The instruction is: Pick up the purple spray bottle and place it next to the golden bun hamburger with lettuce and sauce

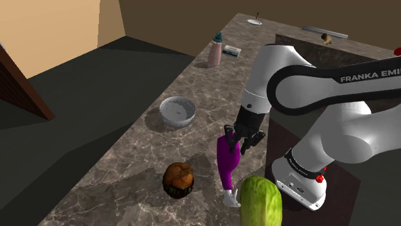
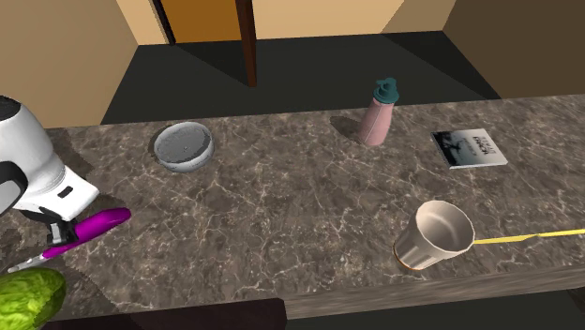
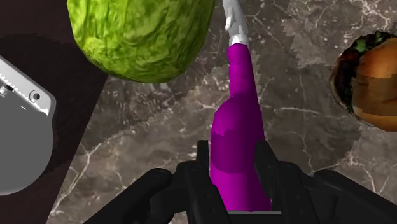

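The burger (image 1: 178,180) is sitting just beside it, and the pincer (image 1: 247,142) is clenching the bottle (image 1: 228,164) by its wide base, likely holding it low for a short carry.

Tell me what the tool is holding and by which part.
The black tool clasps the purple spray bottle by its wide body, the white nozzle pointing away.

The purple spray bottle (image 1: 227,164), white nozzle sideways, lies clasped in the gripper (image 3: 233,154); the golden-bun hamburger (image 1: 178,180) sits near it.
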